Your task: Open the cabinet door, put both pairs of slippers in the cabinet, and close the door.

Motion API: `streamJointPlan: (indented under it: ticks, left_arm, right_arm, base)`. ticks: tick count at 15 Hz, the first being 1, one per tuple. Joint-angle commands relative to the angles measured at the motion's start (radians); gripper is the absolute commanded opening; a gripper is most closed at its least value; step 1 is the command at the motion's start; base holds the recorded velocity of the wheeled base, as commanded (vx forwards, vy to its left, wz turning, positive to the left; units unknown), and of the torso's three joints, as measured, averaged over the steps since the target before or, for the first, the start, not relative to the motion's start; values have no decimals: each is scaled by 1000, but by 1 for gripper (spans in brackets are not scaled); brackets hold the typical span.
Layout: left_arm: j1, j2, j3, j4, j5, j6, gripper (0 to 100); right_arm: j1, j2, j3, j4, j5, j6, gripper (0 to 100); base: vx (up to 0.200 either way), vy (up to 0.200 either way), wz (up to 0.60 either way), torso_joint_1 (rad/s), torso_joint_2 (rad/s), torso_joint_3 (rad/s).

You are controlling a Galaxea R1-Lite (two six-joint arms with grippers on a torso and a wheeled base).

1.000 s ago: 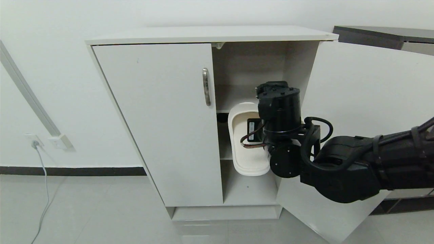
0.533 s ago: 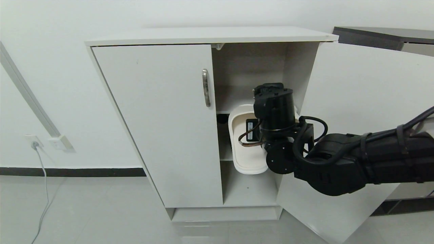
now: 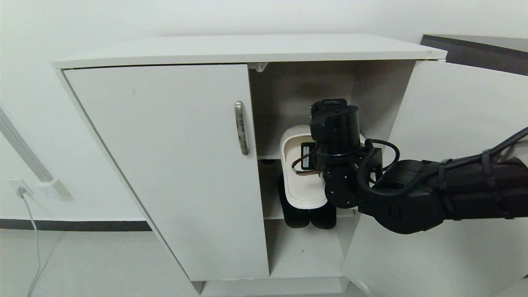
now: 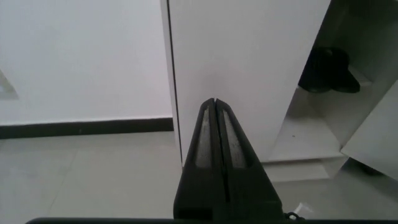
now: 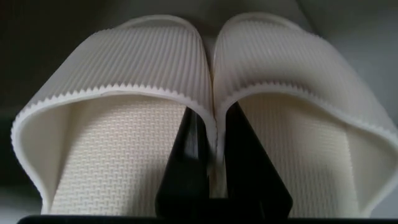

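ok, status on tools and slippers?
Right tool shut on cream ribbed foam slippers, at white cabinet's open side. Left tool shut, empty. Black slippers on shelf below; nothing blocking.

Wall point(image 3: 82, 24): white, plain, upper left.
Floor point(image 3: 82, 264): pale tiles, lower left.
Skirting point(image 3: 62, 225): dark strip, left.
Socket point(image 3: 18, 190): left edge, cable point(image 3: 35, 239) plugged in.
Counter point(image 3: 474, 47): dark, upper right.

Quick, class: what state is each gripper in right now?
Left gripper: closed, empty.
Right gripper: closed on the pair of white slippers.
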Motion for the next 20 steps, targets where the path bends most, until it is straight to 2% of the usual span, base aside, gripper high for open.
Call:
streamJointPlan:
  ticks: [1,3,6,10,14,20]
  left_arm:
    - [0,0,0,0,0,0,0]
    - [0,0,0,0,0,0,0]
    - [0,0,0,0,0,0,0]
    - [0,0,0,0,0,0,0]
    - [0,0,0,0,0,-2,0]
    - [0,0,0,0,1,-2,0]
  right_arm:
    - [2,-1,0,1,1,0,0]
    - [0,9,-3,1,1,-1,0]
    - [-23,27,-41,10,31,-1,0]
    - [-66,70,-171,116,66,0,0]
    - [-92,124,-274,166,103,0,0]
    - [-101,150,-323,168,115,-1,0]
  base:
    - [200,0,0,2,2,2]
    - [200,0,0,2,0,2]
    - [0,0,0,0,0,0]
    - [0,0,0,0,0,0]
    - [0,0,0,0,0,0]
    - [0,0,0,0,0,0]
